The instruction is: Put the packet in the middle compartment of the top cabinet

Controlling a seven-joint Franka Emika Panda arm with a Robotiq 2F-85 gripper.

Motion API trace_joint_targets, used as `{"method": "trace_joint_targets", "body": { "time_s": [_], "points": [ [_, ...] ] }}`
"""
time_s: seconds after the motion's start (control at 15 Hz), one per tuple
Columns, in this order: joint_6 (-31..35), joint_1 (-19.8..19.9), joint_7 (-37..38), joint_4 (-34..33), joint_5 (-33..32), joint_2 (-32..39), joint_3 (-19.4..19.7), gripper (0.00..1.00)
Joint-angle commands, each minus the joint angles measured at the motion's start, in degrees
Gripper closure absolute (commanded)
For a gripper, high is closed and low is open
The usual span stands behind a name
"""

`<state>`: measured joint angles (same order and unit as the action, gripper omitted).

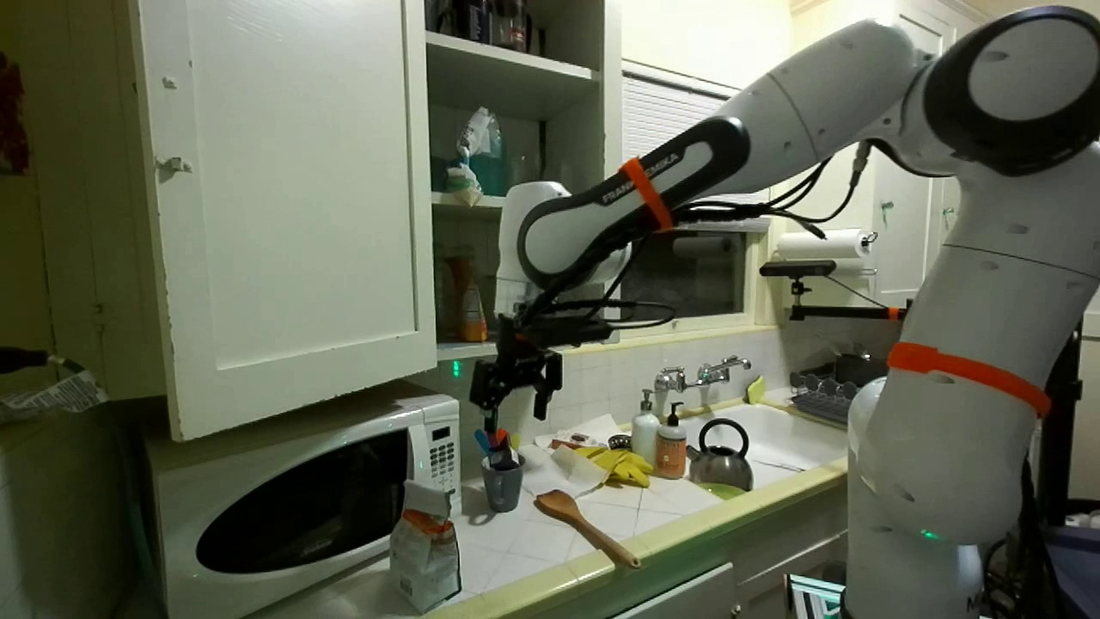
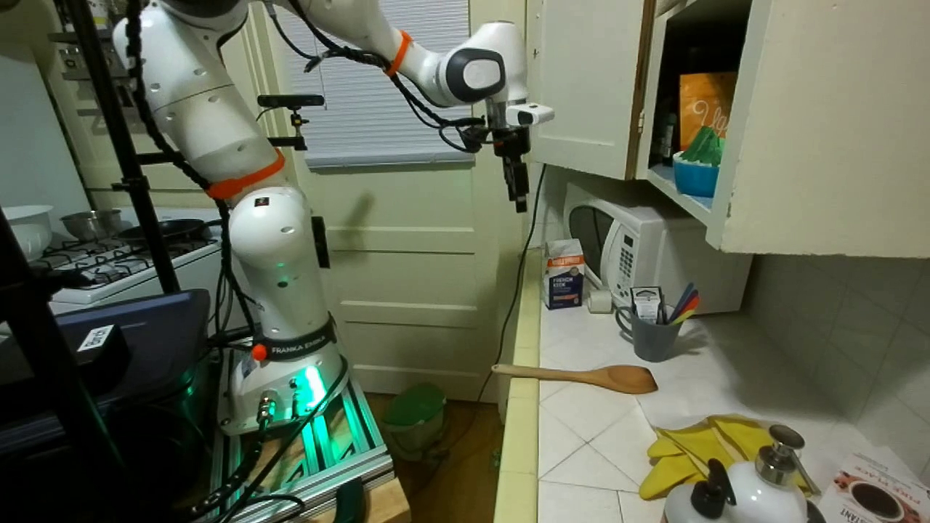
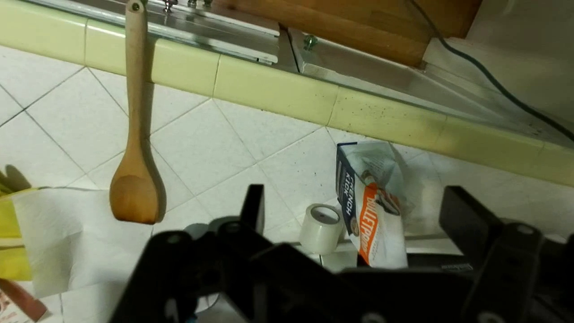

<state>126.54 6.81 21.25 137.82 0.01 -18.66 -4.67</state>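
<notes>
The packet (image 1: 425, 550), white with orange and dark blue print and a folded top, stands upright on the counter by the microwave; it also shows as the packet (image 2: 564, 276) and, from above, the packet (image 3: 372, 211). My gripper (image 1: 518, 414) hangs high over the counter, apart from it. In the wrist view the fingers (image 3: 254, 208) are wide open, with the packet seen below and between them. The top cabinet (image 1: 292, 189) has its panelled door swung open. Its middle compartment (image 1: 577, 142) lies between two white boards and holds a bag and a blue-green bottle.
Beside the packet are a white microwave (image 2: 647, 225) and a tape roll (image 3: 320, 229). A grey mug (image 2: 656, 340) with utensils and a wooden spoon (image 2: 581, 375) occupy the counter. Yellow gloves (image 1: 623, 464), soap bottles (image 1: 670, 447) and a kettle (image 1: 722, 464) are farther along. The open door overhangs the microwave.
</notes>
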Motion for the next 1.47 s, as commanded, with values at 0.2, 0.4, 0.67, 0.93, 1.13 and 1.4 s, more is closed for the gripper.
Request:
{"method": "trace_joint_targets", "body": {
  "time_s": [0.2,0.4,0.67,0.93,1.13,1.4],
  "points": [
    [14.0,-2.5,6.1,-2.4,-4.8,19.5,0.5,0.00],
    [13.6,-3.9,4.4,-1.7,-3.8,19.7,1.9,0.00],
    [23.6,-4.7,6.4,0.1,-4.9,20.9,2.2,0.00],
    [43.2,-7.9,20.4,2.4,-18.3,25.6,4.6,0.00],
    [52.4,-16.2,33.8,1.3,-32.9,29.1,17.4,0.00],
    [52.6,-28.7,50.5,-4.7,-47.1,36.6,32.2,0.00]
  ]
}}
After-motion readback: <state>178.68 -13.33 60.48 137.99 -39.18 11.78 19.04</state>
